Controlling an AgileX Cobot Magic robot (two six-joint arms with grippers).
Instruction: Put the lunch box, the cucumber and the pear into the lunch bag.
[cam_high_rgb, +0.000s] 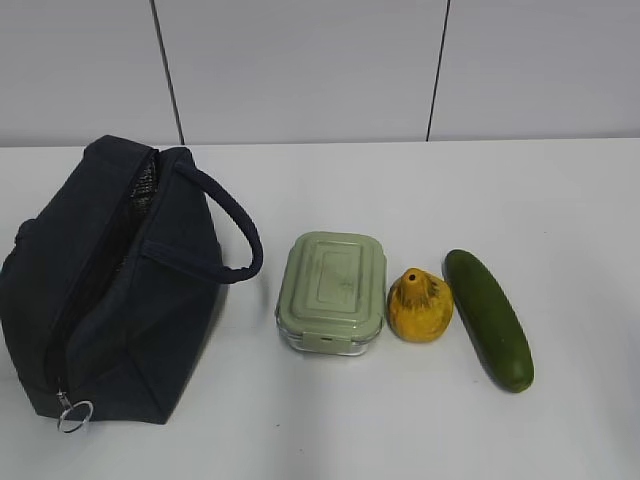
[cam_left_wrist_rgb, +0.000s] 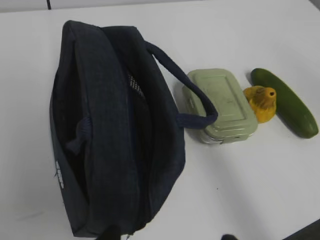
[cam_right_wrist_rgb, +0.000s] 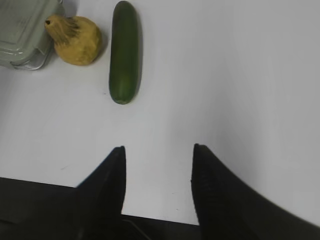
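- The bench (cam_high_rgb: 560, 200) is bare to the right of the cucumber (cam_high_rgb: 489, 318) and in front of all things.
- The pear (cam_high_rgb: 420, 306) sits just beside the lunch box (cam_high_rgb: 332, 292), with little room between.
- The handle (cam_high_rgb: 235, 225) of the lunch bag (cam_high_rgb: 110, 285) arches toward the lunch box.

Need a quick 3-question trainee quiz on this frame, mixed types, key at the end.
1. True or false: the lunch bag has its top zipper open.
2. Which item lies between the lunch box and the cucumber? A) metal ring B) pear C) nothing
3. Fill in: the right gripper has its jaws ____ over bare table.

Key: 1 true. 2 B, the pear. 3 open, holding nothing.
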